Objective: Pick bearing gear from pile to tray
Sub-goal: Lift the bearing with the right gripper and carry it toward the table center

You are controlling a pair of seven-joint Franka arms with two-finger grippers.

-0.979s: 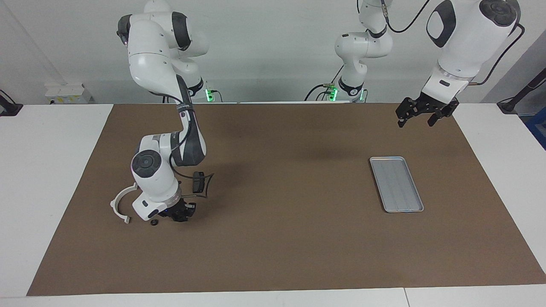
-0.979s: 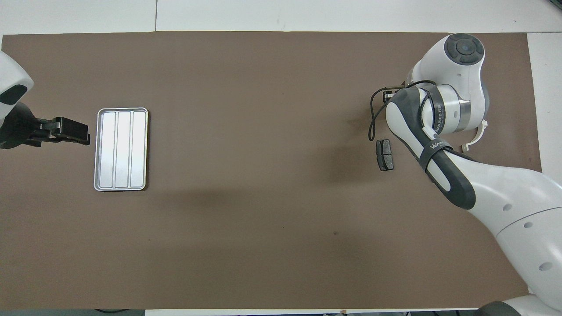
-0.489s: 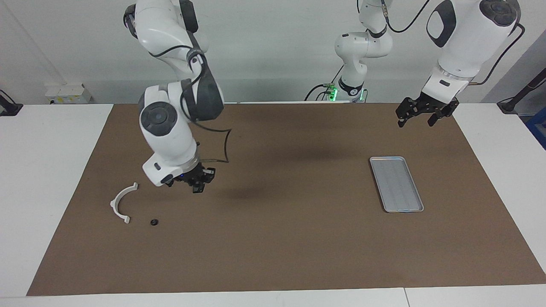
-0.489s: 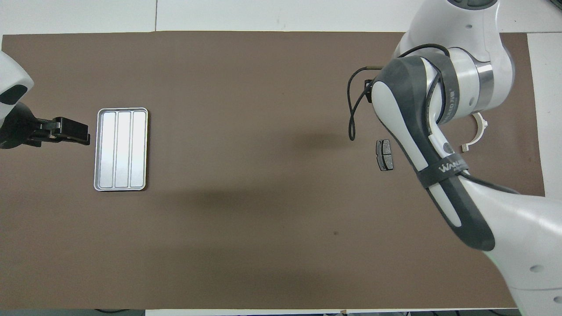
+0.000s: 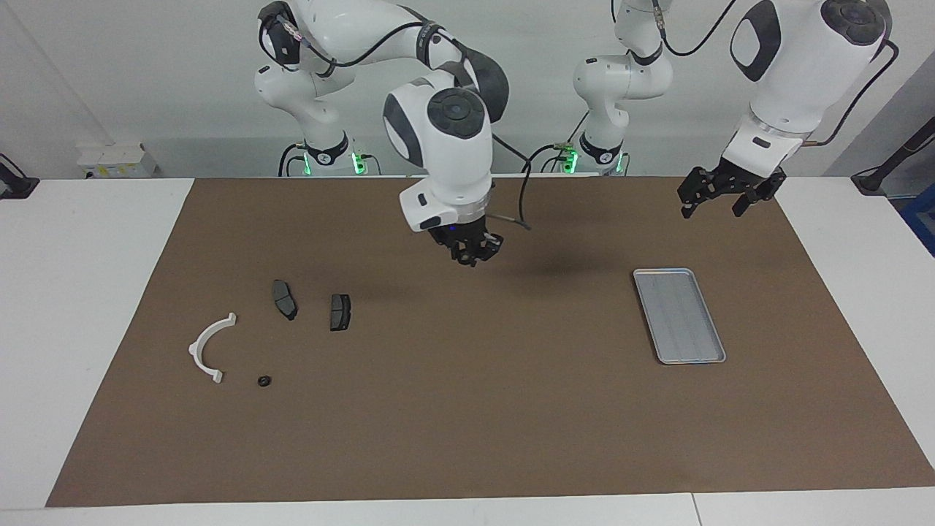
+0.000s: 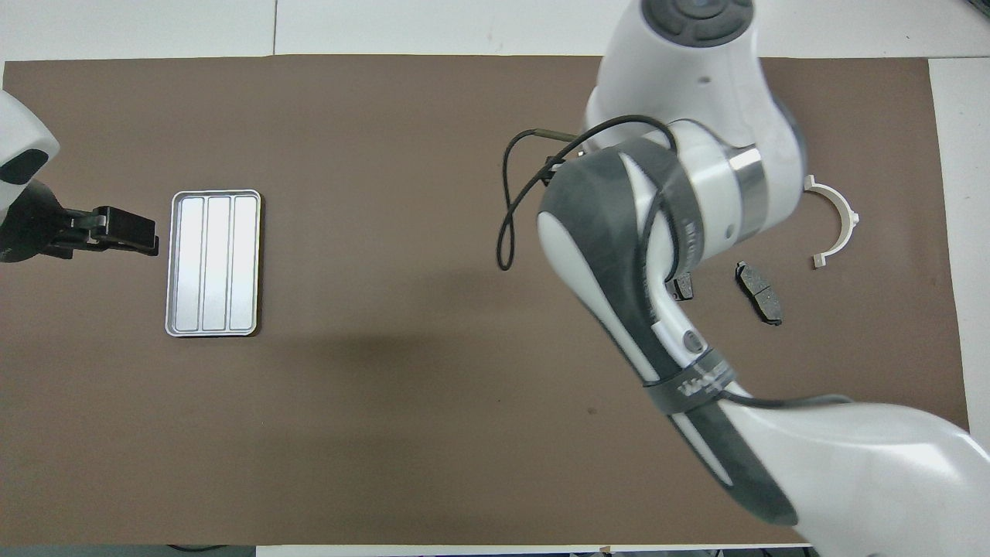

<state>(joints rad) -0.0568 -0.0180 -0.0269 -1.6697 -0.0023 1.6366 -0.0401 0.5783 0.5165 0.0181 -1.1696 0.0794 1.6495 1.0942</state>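
The tabletop [image 5: 88, 292] has a big brown mat [image 5: 467, 409] on it, & all the parts lie on the mat.

The right gripper [image 5: 473, 252] is up in the air over the middle of the mat, between the pile and the tray. It is clenched, but can't tell if it has anything in it; a gear is too tiny to spot there. The left gripper [image 5: 719, 196] waits w/ its jaws wide apart and nothing in them, up over the mat next to the tray.

The tray [image 5: 678, 314] lies flat at the left arm's end of the tabletop. It has nothing in it, so no gear is dropped off yet.

The pile is at the right arm's end, well apart from the tray. Biggest is the white bracket [image 5: 195, 351]. Then 2 dark brake pads [image 5: 284, 299], side by side but not touching, nearer to the robots than the bracket. Smallest is 1 black gear [image 5: 264, 380], just beside the bracket's end, flat on the mat.

How far along: early, I think. Maybe the right gripper is bringing a gear to the tray, but that's a guess. Left to do: get a gear into the tray and let go, then prob. go back for the gear lying by the bracket.
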